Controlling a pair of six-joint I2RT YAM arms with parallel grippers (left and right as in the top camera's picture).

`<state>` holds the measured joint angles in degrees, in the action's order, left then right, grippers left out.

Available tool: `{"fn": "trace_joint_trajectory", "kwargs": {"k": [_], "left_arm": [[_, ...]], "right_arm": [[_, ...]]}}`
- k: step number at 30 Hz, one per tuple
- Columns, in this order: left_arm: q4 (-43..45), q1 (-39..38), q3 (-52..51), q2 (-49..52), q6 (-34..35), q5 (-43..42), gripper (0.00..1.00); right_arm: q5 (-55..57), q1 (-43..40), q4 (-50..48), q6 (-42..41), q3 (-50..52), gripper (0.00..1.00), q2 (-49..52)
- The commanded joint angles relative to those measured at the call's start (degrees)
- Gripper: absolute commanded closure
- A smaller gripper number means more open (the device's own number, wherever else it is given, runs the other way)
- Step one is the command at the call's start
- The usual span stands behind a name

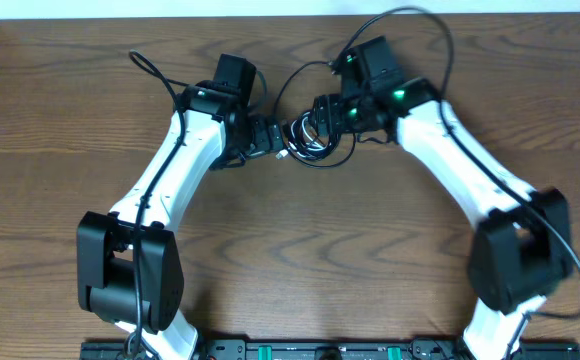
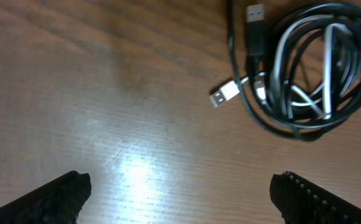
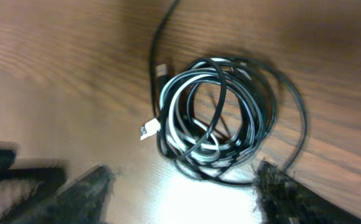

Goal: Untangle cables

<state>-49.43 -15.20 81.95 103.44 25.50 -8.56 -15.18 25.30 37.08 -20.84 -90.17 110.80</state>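
Observation:
The cables (image 1: 317,140) lie in one tangled coil on the wooden table between the two arms. In the left wrist view the coil (image 2: 317,68) sits at the upper right, black and white strands wound together, with a white plug (image 2: 224,95) and a black USB plug (image 2: 255,15) sticking out. My left gripper (image 2: 180,190) is open over bare wood, well short of the coil. In the right wrist view the coil (image 3: 221,118) lies just ahead of my right gripper (image 3: 183,186), which is open and holds nothing. Its right finger (image 3: 277,186) is close to the coil's outer black loop.
A black strand (image 3: 168,12) runs from the coil toward the far side of the table. Thick arm cables (image 1: 410,20) arch above the right arm near the table's back edge. A black rail (image 1: 300,350) lines the front edge.

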Motion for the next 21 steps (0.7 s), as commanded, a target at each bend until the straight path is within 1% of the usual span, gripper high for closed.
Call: {"fn": "trace_joint_trajectory", "kwargs": {"k": [1, 3, 7, 9, 10, 11, 12, 13, 14, 15, 18, 21], "left_arm": [[-1.46, 0.79, -0.63, 0.31, 0.74, 1.77, 0.02], [-1.73, 0.76, -0.63, 0.31, 0.74, 1.77, 0.02], [-1.73, 0.76, -0.63, 0.31, 0.74, 1.77, 0.02], [-1.73, 0.76, -0.63, 0.31, 0.74, 1.77, 0.02], [-1.73, 0.76, -0.63, 0.31, 0.74, 1.75, 0.02], [-1.73, 0.76, -0.63, 0.31, 0.74, 1.75, 0.02], [-1.73, 0.76, -0.63, 0.31, 0.74, 1.75, 0.02], [-1.73, 0.76, -0.63, 0.31, 0.74, 1.75, 0.02], [-1.73, 0.76, -0.63, 0.31, 0.74, 1.77, 0.02], [-1.70, 0.76, -0.63, 0.31, 0.74, 1.75, 0.02], [-1.70, 0.76, -0.63, 0.31, 0.74, 1.75, 0.02], [-1.70, 0.76, -0.63, 0.31, 0.74, 1.75, 0.02]], "right_arm": [[0.04, 0.28, -2.10, -4.85, 0.09, 0.42, 4.66], [-0.26, 0.26, -4.24, -5.29, 0.09, 0.50, 6.75], [-3.39, 0.61, -6.10, -5.31, 0.09, 0.52, 9.75], [-3.06, 0.74, -6.08, -5.31, 0.09, 0.55, 10.86], [-2.89, 0.74, -6.12, -5.29, 0.09, 0.60, 11.13], [-2.73, 0.74, -6.25, -5.29, 0.09, 0.68, 11.19], [-2.73, 0.72, -6.56, -5.27, 0.09, 0.78, 11.19], [-2.75, 0.66, -7.04, -5.27, 0.07, 0.85, 11.10], [-2.78, 0.63, -7.67, -5.29, 0.07, 0.96, 10.93], [-2.86, 0.63, -8.07, -5.29, -0.02, 0.99, 10.86], [-4.13, 0.63, -7.65, -5.18, -1.16, 0.99, 9.81], [-7.17, 0.63, -6.03, -3.28, -2.75, 0.99, 7.02]]}}
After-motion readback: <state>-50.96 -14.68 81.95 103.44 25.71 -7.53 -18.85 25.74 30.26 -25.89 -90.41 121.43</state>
